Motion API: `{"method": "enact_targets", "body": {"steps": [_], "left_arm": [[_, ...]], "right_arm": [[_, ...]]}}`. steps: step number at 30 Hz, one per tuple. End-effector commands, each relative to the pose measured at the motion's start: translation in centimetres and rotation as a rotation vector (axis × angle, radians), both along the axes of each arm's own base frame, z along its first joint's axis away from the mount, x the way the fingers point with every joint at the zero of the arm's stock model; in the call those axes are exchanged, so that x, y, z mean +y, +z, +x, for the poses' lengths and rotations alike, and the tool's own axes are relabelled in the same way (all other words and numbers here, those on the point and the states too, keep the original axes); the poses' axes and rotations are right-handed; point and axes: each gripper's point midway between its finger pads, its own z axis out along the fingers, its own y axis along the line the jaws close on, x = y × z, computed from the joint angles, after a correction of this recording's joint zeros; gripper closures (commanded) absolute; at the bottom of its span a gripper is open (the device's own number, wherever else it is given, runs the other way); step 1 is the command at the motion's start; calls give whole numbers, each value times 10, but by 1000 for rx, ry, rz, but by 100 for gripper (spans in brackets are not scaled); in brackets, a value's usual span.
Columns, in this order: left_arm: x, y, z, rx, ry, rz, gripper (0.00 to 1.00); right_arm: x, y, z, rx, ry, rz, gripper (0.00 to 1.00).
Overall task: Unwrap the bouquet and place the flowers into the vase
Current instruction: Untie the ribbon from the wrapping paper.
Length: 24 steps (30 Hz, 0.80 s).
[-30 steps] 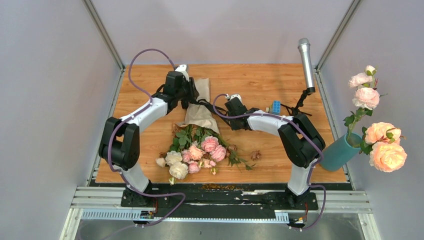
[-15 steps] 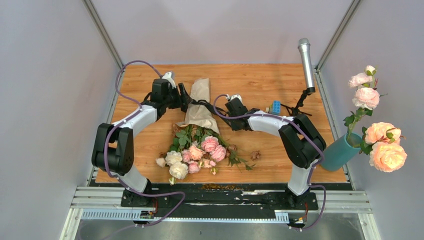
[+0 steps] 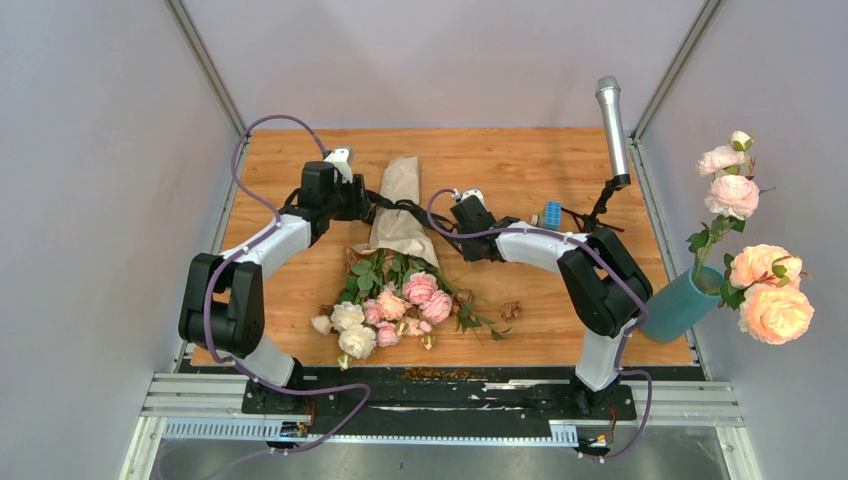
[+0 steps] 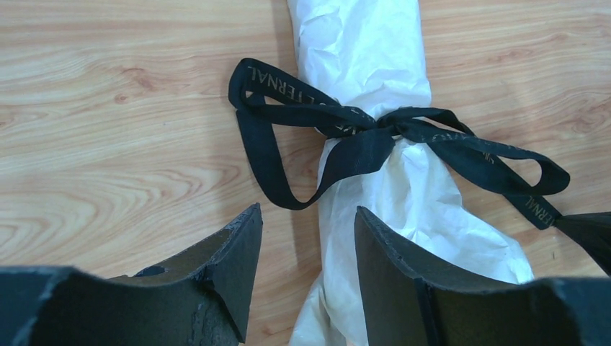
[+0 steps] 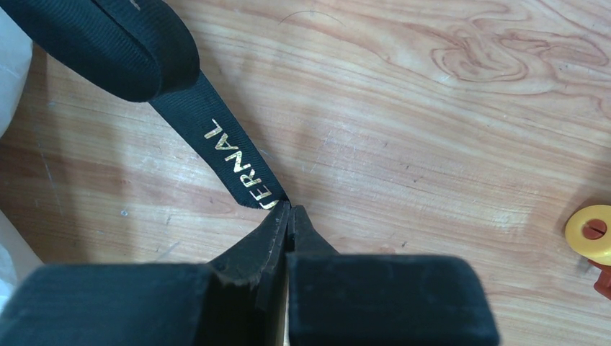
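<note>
At the table's (image 3: 530,345) near edge lie the flowers' (image 3: 385,305) heads, the vase (image 3: 675,305) well apart at right. Midway, the right gripper (image 5: 288,209) clamps the black ribbon's (image 5: 238,166) tail tight. The left gripper (image 4: 308,223) has swung off the paper (image 3: 400,185) to the bow's (image 4: 360,133) left loop, jaws half parted, empty, so the knot is still tied and wants pulling. The bouquet's (image 3: 398,235) long axis runs away from the arms, paper tip farthest.
</note>
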Motion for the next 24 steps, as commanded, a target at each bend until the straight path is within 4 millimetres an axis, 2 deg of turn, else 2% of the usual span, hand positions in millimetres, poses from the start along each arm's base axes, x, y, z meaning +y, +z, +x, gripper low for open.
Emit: {"method": "enact_targets", "body": {"steps": [1,5,12,24], "left_arm": [[2,8,11,-46,-9,24,43],[-5,1,12,-44,-35,-5,46],[0,-17,11,-13,-31,29,51],[-17,-21,27,-12,-58,-32,54]], "right_arm": [[0,13,4,-40,-4,11,100],[0,14,3,-40,-5,16,100],[-1,13,3,-40,-6,12,100],[-1,14,3,-40,-8,14,100]]}}
